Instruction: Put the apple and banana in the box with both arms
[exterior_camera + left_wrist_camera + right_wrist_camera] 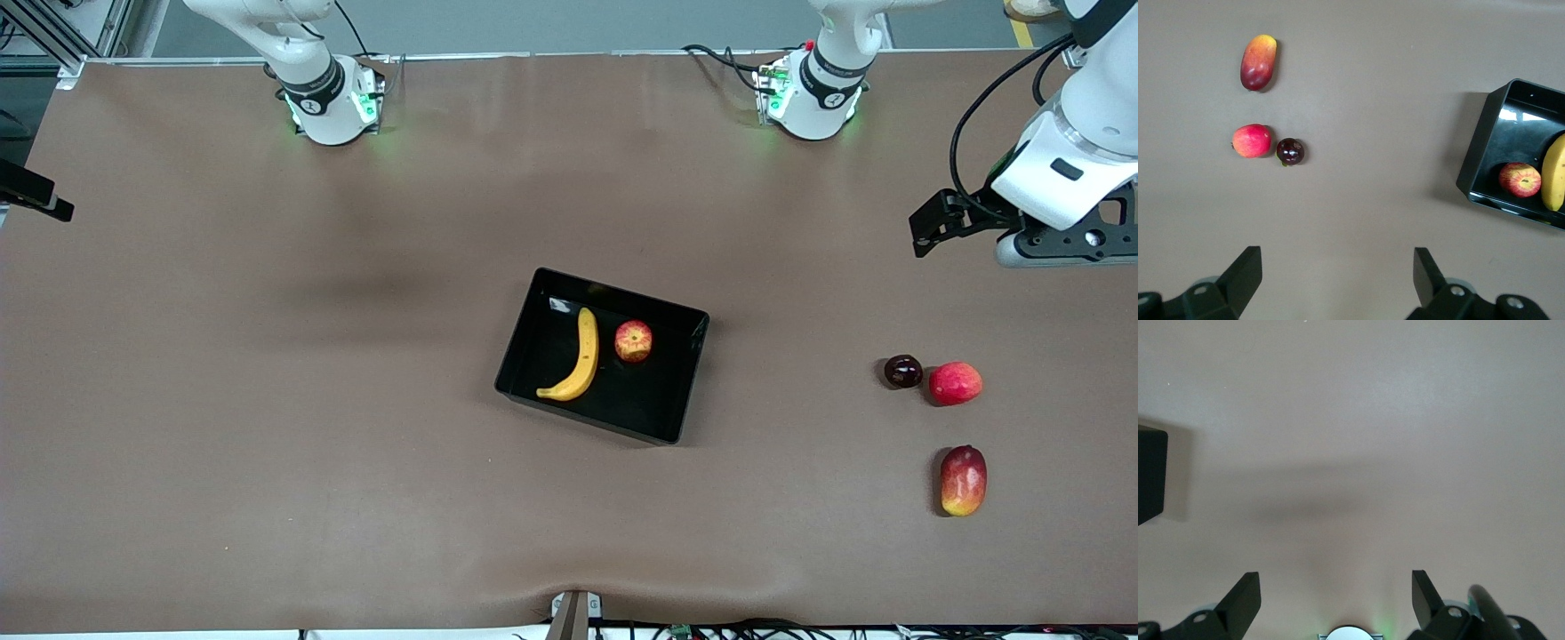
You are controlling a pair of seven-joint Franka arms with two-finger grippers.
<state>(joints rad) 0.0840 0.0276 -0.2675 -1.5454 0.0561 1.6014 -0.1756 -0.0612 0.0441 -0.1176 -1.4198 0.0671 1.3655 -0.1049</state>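
Observation:
The black box (689,373) stands at the middle of the table. The banana (580,356) and the apple (633,341) lie in it side by side, the apple toward the left arm's end. My left gripper (1058,244) is up in the air over bare table at the left arm's end. It is open and empty in the left wrist view (1338,273), where the box (1481,157), apple (1519,179) and banana (1555,173) also show. My right gripper (1336,597) is open and empty, high over bare table. A corner of the box (1151,477) shows there.
A dark round fruit (903,371), a pinkish-red round fruit (955,383) and a mango (963,480) lie on the table toward the left arm's end, the mango nearest the front camera. The right arm's base (1348,633) shows under the right gripper.

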